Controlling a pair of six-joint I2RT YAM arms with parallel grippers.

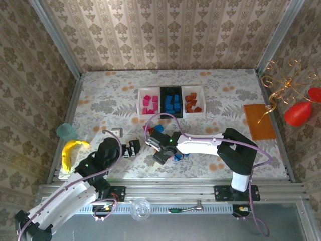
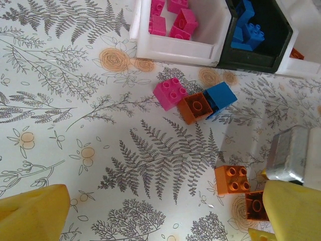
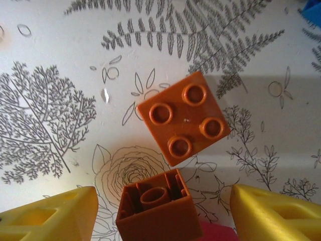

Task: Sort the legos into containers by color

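While I watch the overhead feed, a teal plastic cup and a curved yellow banana-shaped toy sit at the left edge of the floral-print counter, beside my left arm. The left pincer hangs over the counter with its yellow fingers spread wide and nothing between them. Its wrist camera shows me a magenta-pink plastic brick, an orange-brown plastic brick and a bright blue plastic brick touching in a tight cluster, just in front of the containers.

Those three rectangular open-top trays stand in a row at the far side. The left white tray holds pink legos, the black middle tray holds blue ones, and the right white tray holds orange-brown ones.

The right pincer is also spread. Between its yellow fingers lies an overturned orange-brown brick, hollow underside towards the camera, and I see neither finger touching it. Just beyond it rests a four-stud orange brick, studs up. A sliver of pink plastic shows beside the overturned one.

Farther right, a flat orange-brown mat lies near the counter's edge, with red balloon-like shapes hanging from gold wire past it.
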